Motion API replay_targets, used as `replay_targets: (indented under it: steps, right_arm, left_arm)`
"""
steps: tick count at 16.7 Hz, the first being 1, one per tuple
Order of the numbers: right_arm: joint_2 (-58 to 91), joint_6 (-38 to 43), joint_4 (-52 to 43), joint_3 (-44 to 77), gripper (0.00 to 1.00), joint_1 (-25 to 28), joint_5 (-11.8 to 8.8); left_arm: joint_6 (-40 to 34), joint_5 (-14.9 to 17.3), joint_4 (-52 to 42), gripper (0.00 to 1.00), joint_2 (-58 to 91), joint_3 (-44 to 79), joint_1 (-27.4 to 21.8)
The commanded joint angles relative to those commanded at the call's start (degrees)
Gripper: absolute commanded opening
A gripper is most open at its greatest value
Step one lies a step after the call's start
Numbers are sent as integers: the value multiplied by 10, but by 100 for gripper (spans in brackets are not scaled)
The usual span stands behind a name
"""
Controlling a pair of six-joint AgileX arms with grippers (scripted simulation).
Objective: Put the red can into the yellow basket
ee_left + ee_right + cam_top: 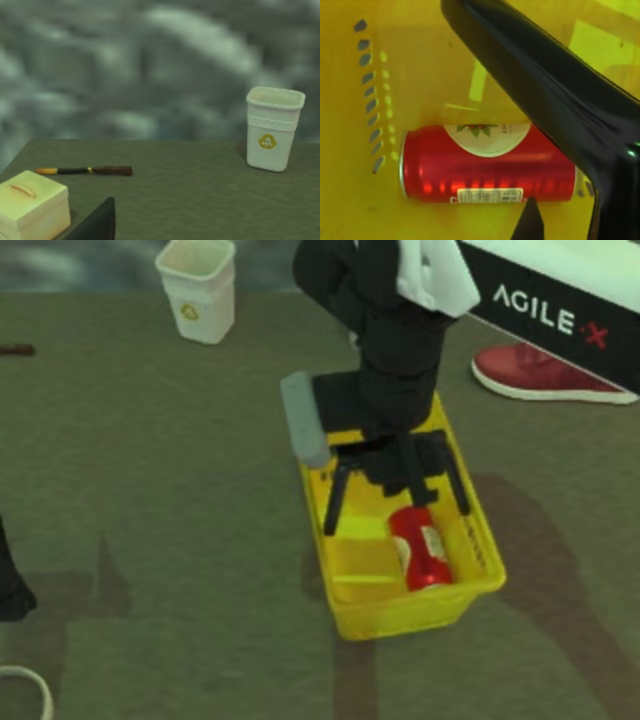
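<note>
Red cylindrical can (pixel 421 548) already lies on its side inside the slotted yellow plastic basket (pixel 482 592), my right hand (pixel 400 475) open and empty just above it.

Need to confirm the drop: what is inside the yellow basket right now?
The red can lies on its side on the yellow basket floor. The right claw hangs above it, hiding the basket's far end. Nothing else shows inside.
</note>
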Motion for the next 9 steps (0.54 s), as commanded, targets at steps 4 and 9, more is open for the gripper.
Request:
replay_targets:
  steps: [4,9]
  right_arm:
    - [-2,-6,-25,23,0,-4,0]
    - [-15,-21,-103,87,0,-16,0]
  left_arm:
    - [0,0,0,100,0,0,0]
    - [0,0,0,100,0,0,0]
